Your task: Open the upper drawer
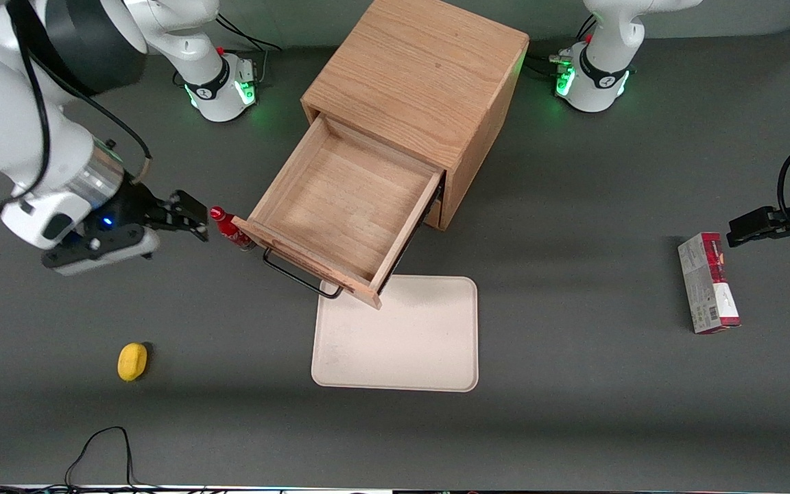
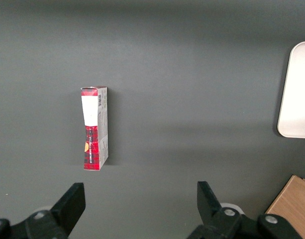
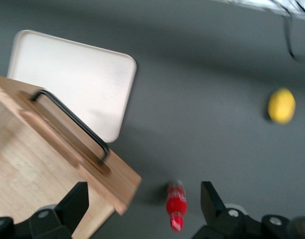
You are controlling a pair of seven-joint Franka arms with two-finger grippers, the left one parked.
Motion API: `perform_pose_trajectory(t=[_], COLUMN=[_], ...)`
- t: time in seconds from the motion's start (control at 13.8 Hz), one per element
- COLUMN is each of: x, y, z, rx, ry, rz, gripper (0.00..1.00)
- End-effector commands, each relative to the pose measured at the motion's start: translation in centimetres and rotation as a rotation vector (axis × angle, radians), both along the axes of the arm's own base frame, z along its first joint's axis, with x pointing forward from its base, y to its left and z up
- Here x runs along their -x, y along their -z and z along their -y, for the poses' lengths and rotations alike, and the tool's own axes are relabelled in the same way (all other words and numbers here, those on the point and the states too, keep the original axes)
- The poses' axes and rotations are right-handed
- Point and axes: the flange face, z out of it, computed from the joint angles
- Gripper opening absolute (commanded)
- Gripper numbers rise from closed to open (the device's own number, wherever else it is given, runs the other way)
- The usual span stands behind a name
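Observation:
The upper drawer (image 1: 340, 206) of the boxy oak cabinet (image 1: 415, 82) stands pulled far out, its plain wood interior empty and its black bar handle (image 1: 299, 276) facing the front camera. It also shows in the right wrist view (image 3: 38, 174), with the handle (image 3: 72, 122). My gripper (image 1: 189, 218) hangs open and empty beside the drawer's corner toward the working arm's end, high above a small red bottle (image 1: 229, 230). In the right wrist view the bottle (image 3: 175, 205) appears between my open fingers (image 3: 72, 204).
A cream tray (image 1: 402, 343) lies on the grey table in front of the drawer, partly under its front. A yellow lemon (image 1: 132, 361) lies nearer the front camera toward the working arm's end. A red and white box (image 1: 708, 283) lies toward the parked arm's end.

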Motion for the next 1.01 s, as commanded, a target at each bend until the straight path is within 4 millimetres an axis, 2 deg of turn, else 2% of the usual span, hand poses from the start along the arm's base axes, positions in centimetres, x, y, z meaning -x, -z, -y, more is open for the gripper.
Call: perform_pose_trajectory(t=[0.0, 0.14, 0.22, 0.29, 0.43, 0.94], x=[7.1, 9.6, 10.2, 10.7, 11.0, 9.9], y=[0.1, -0.2, -0.6, -0.8, -1.2, 0.1], z=[4.8, 8.2, 8.9, 9.9, 13.1, 13.2], rx=[0.028, 0.019, 0.02, 0.022, 0.006, 0.03], ry=[0.206, 0.257, 0.266, 0.285, 0.339, 0.337], rz=[0.0, 0.011, 0.001, -0.025, -0.038, -0.074], gripper=[1.0, 1.0, 1.0, 1.0, 1.0, 1.0])
